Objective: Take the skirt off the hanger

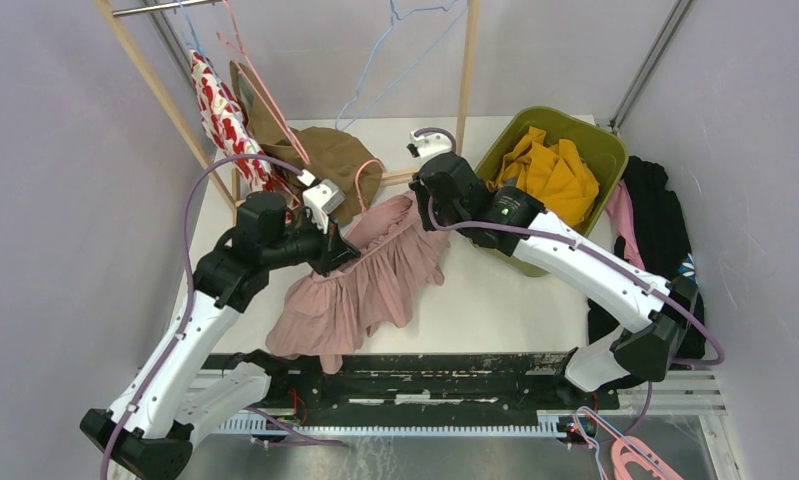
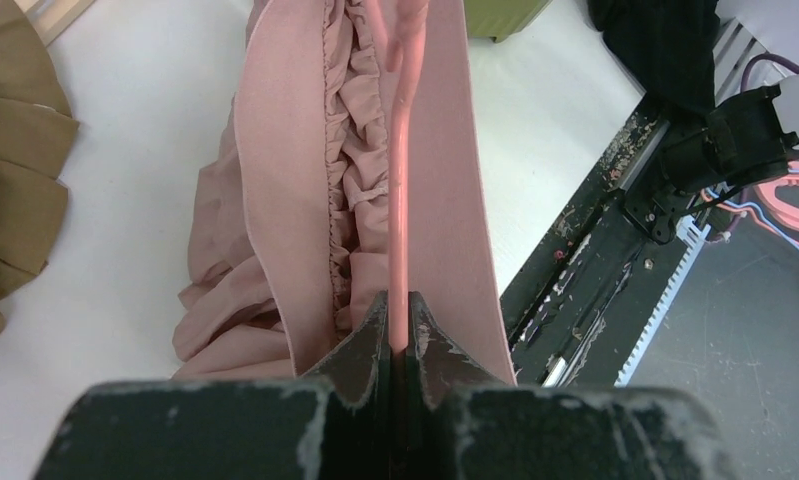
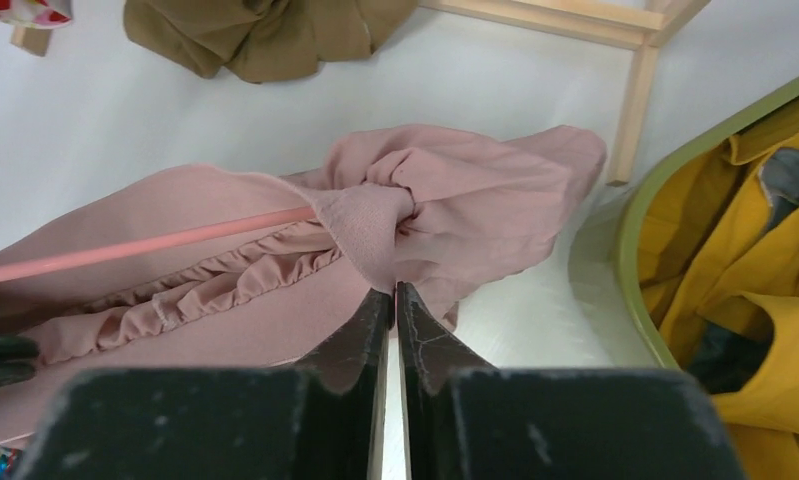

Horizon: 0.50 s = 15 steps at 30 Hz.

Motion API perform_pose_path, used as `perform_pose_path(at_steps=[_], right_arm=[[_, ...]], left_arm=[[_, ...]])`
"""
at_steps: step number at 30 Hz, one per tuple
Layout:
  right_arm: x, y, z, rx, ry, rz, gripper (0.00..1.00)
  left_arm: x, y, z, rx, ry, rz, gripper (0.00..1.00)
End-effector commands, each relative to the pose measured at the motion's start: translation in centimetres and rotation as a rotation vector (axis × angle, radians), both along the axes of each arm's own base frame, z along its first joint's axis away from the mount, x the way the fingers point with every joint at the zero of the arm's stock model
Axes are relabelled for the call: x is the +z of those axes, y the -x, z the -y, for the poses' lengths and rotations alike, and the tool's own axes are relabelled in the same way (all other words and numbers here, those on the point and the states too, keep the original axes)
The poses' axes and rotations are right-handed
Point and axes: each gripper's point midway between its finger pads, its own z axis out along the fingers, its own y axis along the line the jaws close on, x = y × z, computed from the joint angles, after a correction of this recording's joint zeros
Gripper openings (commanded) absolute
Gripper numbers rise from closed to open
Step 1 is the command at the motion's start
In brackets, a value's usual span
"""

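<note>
Pink skirt (image 1: 360,285) stretches between both arms: left end effector (image 2: 399,302) clamps the hanger (image 2: 399,200); right end effector (image 3: 393,293) pinches the skirt's bunched end.

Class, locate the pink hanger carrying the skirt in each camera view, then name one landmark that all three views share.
Top external: only the pink hanger hook shows, centre, above the skirt.
Left wrist: pink hanger bar runs up the centre from the left fingers.
Right wrist: pink hanger bar slants across the left, into bunched skirt.
Shared landmark: the brown garment.
</note>
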Motion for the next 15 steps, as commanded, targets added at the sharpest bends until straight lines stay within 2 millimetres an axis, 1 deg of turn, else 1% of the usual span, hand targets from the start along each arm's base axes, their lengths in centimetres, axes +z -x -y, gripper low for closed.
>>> perform_pose_path(at_steps=[1,4,6,7,8,9,10,13,15], right_arm=[[2.3,-1.5,1.7,-0.099,0.003,0.112,0.08],[2.8,-2.2,2.0,-0.13,0.013,0.132,0.02],[3.3,-2.3,1.6,-0.108,0.007,0.132,0.03],[3.4,-2.2,1.3,-0.087,0.007,0.128,0.08],[3.5,-2.0,0.9,-0.064,0.006,0.12,0.18],[3.7,-1.8,0.6,-0.046,0.002,0.11,0.25],[3.7,-1.5,0.1,-0.018,-0.008,0.098,0.28],[4.2,-0.5,-1.0,0.039,-0.061,0.069,0.44],[4.3,-0.2,-1.2,0.048,-0.08,0.062,0.47]], left_arm=[[3.7,0.5,0.1,-0.022,0.053,0.115,0.03],[3.3,0.8,-0.3,-0.011,0.043,0.104,0.03],[3.1,1.1,-0.5,-0.003,0.042,0.102,0.03],[3.2,1.2,-0.5,-0.003,0.045,0.102,0.03],[3.1,1.2,-0.5,0.002,0.044,0.102,0.03],[3.1,1.2,-0.6,0.004,0.045,0.101,0.03],[3.1,1.1,-0.6,0.008,0.043,0.102,0.03],[2.9,0.9,-0.7,0.013,0.035,0.103,0.03],[2.9,0.8,-0.6,0.011,0.032,0.102,0.03]])
